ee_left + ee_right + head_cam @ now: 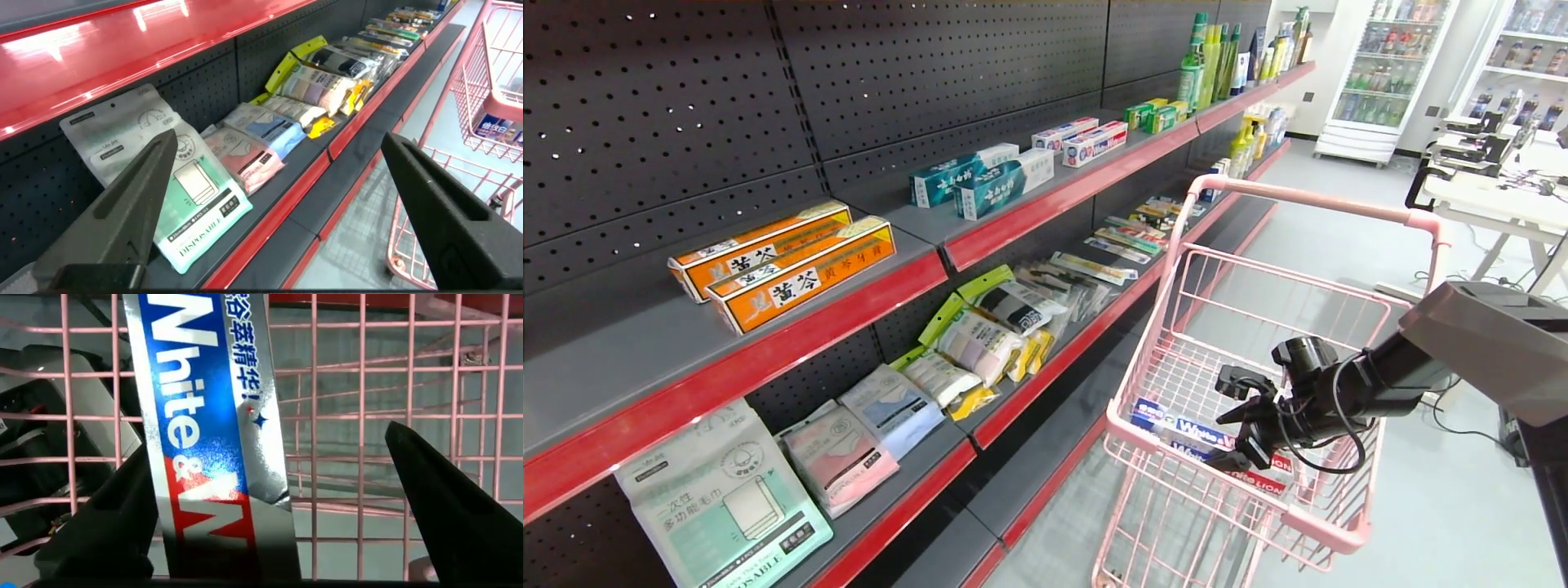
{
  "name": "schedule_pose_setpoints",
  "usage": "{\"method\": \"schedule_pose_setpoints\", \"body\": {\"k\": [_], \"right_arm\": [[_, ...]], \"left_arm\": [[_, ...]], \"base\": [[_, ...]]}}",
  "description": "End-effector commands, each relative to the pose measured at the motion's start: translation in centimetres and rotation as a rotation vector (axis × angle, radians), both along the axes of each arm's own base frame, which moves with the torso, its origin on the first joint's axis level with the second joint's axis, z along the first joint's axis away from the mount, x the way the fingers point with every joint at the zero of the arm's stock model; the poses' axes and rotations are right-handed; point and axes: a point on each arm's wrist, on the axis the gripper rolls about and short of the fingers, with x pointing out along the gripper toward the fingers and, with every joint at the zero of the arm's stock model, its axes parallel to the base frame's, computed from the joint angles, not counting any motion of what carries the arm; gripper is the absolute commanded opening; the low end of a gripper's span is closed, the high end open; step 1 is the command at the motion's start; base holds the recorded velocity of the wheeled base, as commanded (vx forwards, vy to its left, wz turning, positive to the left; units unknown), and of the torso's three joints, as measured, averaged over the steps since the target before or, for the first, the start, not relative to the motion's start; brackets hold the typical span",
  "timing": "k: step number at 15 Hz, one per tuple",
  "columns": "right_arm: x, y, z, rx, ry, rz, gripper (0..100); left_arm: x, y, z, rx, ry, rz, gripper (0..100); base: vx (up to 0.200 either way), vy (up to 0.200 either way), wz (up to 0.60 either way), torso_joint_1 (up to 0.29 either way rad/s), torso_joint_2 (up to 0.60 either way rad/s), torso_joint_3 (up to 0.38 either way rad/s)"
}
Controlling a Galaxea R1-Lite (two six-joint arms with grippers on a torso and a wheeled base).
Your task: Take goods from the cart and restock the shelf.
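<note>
- The left gripper [278, 143] hangs with its fingers spread wide and nothing between them. It faces the lower shelf tier, where a mint-green and white flat pouch [163, 180] leans at the near end of a row of soft packs.
- The right gripper [1232, 420] is down inside the pink wire shopping cart [1327, 531]. Its fingers are wide apart on either side of a long blue, red and silver toothpaste box [212, 433], with no grip on it.
- That box lies flat on the cart's wire floor. From the head camera there look to be two or more such boxes together, though the arm covers part of them, so the count is unsure.
- By my reading the first step, taking hold of a box, is lined up but not yet done. The lift, the carry and the placing on the shelf all remain.
- The grey upper shelf board with a red front edge [621, 359] has a bare stretch at its near end, room enough for stock.
- Beyond that stretch lie two orange cartons [792, 261], then teal and white cartons [980, 180], then red, white and blue cartons [1086, 139] farther along.
</note>
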Motion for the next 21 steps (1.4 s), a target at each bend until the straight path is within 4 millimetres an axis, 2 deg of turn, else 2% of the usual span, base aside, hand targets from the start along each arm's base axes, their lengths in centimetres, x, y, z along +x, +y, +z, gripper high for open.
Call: {"method": "schedule_pose_setpoints", "body": {"k": [1,4,8,10,12,14,17,21], "right_arm": [[-0.1,0.1,0.0,0.000,0.004,0.001,0],[-0.1,0.0,0.3,-0.001,-0.002,-0.002,0],[-0.2,-0.1,2.0,0.013,-0.018,-0.033,0],[-0.2,-0.2,3.4,0.017,-0.047,-0.047,0],[-0.3,-0.6,6.3,0.034,-0.073,-0.132,0],[-0.8,-0.8,7.7,0.047,-0.059,-0.202,0],[-2.1,-1.0,7.2,0.025,-0.024,-0.215,0],[-2.4,-0.7,6.9,0.024,-0.007,-0.209,0]], "left_arm": [[0.0,0.0,0.0,0.000,0.000,0.000,100],[0.0,0.0,0.0,0.000,0.000,0.000,100],[0.0,0.0,0.0,0.000,0.000,0.000,100],[0.0,0.0,0.0,0.000,0.000,0.000,100],[0.0,0.0,0.0,0.000,0.000,0.000,100],[0.0,0.0,0.0,0.000,0.000,0.000,100],[0.0,0.0,0.0,0.000,0.000,0.000,100],[0.0,0.0,0.0,0.000,0.000,0.000,100]], "base": [[0.000,0.000,0.00,0.000,0.00,0.000],[0.000,0.000,0.00,0.000,0.00,0.000],[0.000,0.000,0.00,0.000,0.00,0.000],[0.000,0.000,0.00,0.000,0.00,0.000],[0.000,0.000,0.00,0.000,0.00,0.000],[0.000,0.000,0.00,0.000,0.00,0.000],[0.000,0.000,0.00,0.000,0.00,0.000],[0.000,0.000,0.00,0.000,0.00,0.000]]}}
